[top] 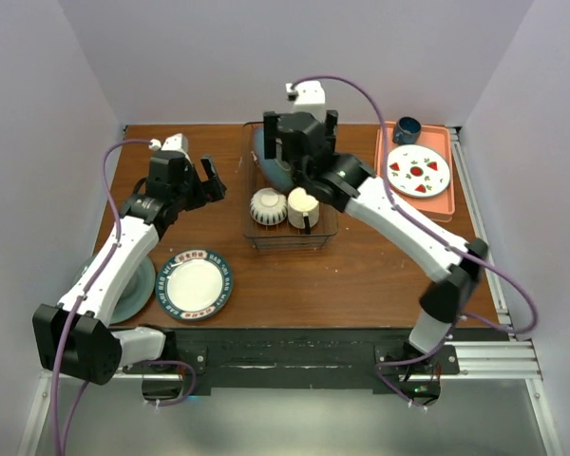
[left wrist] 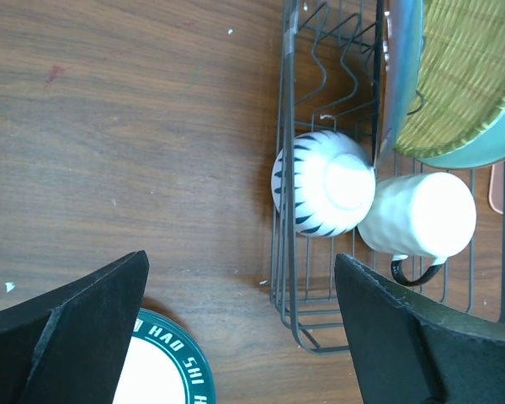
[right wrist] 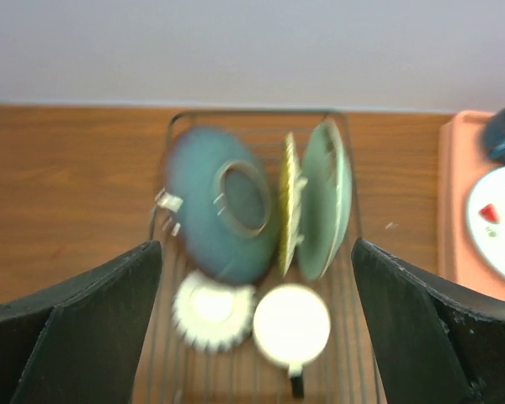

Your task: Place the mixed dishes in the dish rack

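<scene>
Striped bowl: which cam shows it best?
Left wrist. The striped bowl is close and sharp there, stripes clear, in the dish rack beside the mug. Top external shows the striped bowl small but unobstructed; right wrist shows the striped bowl blurred, low in frame.

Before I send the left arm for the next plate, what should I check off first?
1. Left pincer open and empty: ok.
2. Right pincer open and empty, over the dish rack: ok.
3. Striped bowl and cream mug inside the rack: ok.
4. Blue-rimmed white plate loaded: not ok, it lies flat on the table.
5. Grey-green plate loaded: not ok, it lies on the table, partly under the left arm.
6. Free slot for another plate: cannot tell, the right wrist view is blurred.
</scene>
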Robot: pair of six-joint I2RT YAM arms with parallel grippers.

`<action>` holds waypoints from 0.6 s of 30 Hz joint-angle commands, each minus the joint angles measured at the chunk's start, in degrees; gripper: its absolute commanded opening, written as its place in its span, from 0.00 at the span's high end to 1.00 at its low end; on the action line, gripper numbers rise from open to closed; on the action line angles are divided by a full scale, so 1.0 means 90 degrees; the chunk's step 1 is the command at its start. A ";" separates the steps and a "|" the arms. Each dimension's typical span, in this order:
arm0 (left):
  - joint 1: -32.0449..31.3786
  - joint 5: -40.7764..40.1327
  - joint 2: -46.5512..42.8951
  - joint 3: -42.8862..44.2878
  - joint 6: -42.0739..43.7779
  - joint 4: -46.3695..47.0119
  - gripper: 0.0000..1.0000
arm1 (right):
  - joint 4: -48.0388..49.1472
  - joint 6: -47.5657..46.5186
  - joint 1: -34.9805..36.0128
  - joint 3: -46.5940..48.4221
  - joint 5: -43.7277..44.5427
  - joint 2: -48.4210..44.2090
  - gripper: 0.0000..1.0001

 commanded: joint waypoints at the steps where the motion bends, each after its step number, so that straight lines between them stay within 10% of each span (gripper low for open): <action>1: 0.0061 0.0036 -0.0345 -0.0110 0.0187 0.0104 0.02 | -0.0028 0.0774 0.0008 -0.1541 -0.2093 -0.1183 0.02; 9: 0.0071 -0.0091 -0.0540 -0.0316 0.0246 0.0046 0.02 | 0.0988 0.1516 0.0329 -0.4336 -0.4002 -0.2699 0.05; 18: 0.0081 0.0230 -0.0784 -0.0531 0.0236 0.0007 0.02 | 0.2471 0.2024 0.1326 -0.5909 -0.5046 -0.2173 0.18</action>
